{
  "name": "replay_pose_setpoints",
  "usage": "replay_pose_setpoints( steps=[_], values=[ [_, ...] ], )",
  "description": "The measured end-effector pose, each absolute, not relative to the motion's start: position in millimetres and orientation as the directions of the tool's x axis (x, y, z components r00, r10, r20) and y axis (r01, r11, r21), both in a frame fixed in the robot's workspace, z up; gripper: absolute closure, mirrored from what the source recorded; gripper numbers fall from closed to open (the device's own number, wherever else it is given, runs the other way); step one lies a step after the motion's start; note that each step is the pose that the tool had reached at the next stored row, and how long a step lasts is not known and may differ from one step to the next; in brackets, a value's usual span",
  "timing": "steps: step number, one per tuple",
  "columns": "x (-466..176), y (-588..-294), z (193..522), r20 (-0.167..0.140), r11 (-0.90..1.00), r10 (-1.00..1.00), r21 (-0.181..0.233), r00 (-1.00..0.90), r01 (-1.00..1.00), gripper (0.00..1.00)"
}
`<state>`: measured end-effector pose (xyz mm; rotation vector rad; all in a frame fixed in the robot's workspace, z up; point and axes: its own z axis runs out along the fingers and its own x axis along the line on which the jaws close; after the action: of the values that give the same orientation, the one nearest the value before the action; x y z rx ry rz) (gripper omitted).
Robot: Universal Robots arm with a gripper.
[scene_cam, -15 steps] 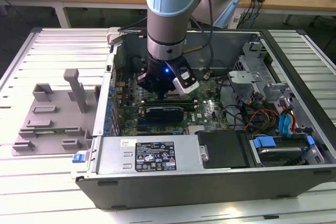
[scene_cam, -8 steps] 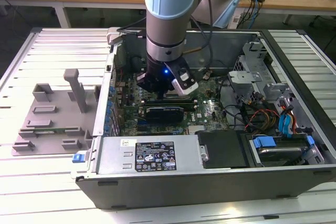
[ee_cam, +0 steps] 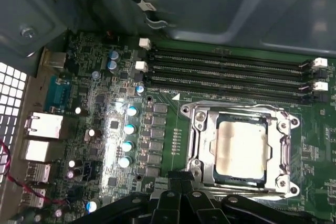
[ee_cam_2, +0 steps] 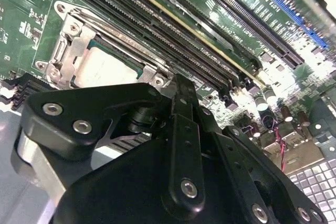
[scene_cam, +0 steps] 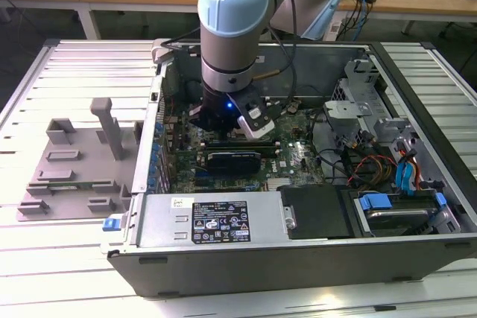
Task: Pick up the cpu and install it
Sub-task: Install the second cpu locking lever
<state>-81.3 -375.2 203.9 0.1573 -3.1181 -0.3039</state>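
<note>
A robot arm (scene_cam: 231, 27) is reaching down into an open computer case (scene_cam: 298, 251) lying on a slatted metal table (scene_cam: 45, 80), its gripper (scene_cam: 223, 121) hanging low over the green circuit board (scene_cam: 298, 158) inside. The cpu (ee_cam: 241, 148), a small square chip with a silvery-white top, is sitting flat in its metal socket frame (ee_cam: 239, 150) on the board, as both wrist views are showing; in the second wrist view it is appearing at (ee_cam_2: 107, 69), just beyond the black gripper body (ee_cam_2: 173, 166). The gripper is holding nothing, and the chip is lying apart from it. The hand is pressed together. Long black memory slots (ee_cam: 226, 74) are running beside the socket. In the exterior view, a grey plastic tray (scene_cam: 74, 165) with raised blocks is resting on the table at the exterior view's left of the case, well apart from the gripper.
</note>
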Motion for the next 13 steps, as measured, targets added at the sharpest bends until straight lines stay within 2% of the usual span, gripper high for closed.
replay_pose_setpoints(
  steps=[2, 13],
  values=[
    [-81.4, -375.2, 201.7, -0.007, 0.973, -0.1, 0.207, -0.995, -0.099, 0.89],
    [-78.3, -377.7, 201.3, -0.006, 0.973, -0.1, 0.207, -0.995, -0.099, 0.89]
  ],
)
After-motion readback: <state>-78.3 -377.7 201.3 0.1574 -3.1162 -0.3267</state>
